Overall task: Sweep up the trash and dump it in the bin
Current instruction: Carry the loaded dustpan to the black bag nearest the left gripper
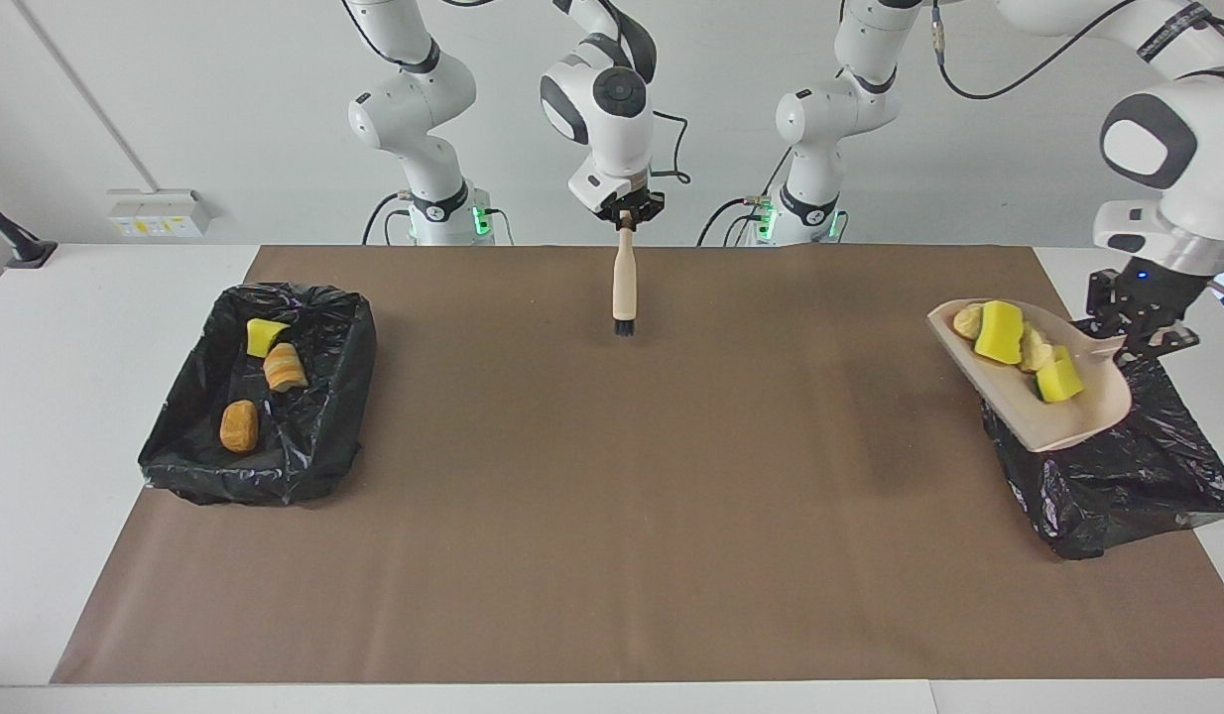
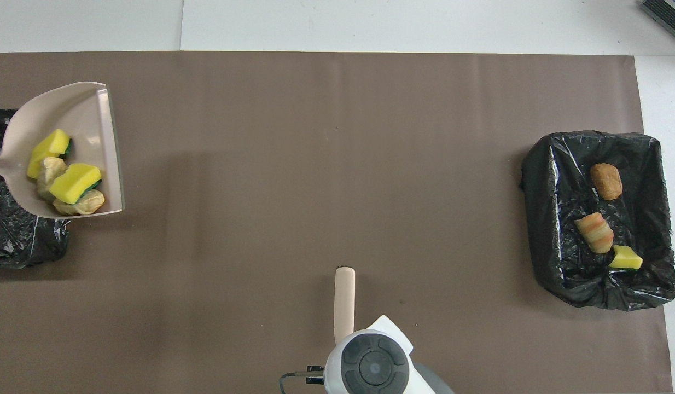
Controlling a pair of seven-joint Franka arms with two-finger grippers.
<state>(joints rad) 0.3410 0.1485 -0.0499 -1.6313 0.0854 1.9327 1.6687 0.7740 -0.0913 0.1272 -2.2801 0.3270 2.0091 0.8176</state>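
My left gripper [image 1: 1131, 339] is shut on the handle of the beige dustpan [image 1: 1078, 412] [image 2: 69, 109]. It holds the pan up over the edge of a black-lined bin [image 1: 1118, 486] [image 2: 15, 241] at the left arm's end of the table. Trash lies in the pan: two yellow sponge wedges [image 1: 999, 332] [image 2: 75, 181] and two pale beige lumps [image 1: 1035, 349] [image 2: 50, 172]. My right gripper [image 1: 626, 213] is shut on the beige brush [image 1: 624, 283] [image 2: 344, 301], which hangs bristles down over the brown mat [image 1: 612, 496] close to the robots.
A second black-lined bin [image 1: 314, 436] [image 2: 551, 164] stands at the right arm's end. It holds a yellow sponge wedge [image 1: 265, 337], a striped orange chunk [image 1: 285, 369] and a brown chunk [image 1: 239, 426]. White table [image 1: 96, 397] borders the mat.
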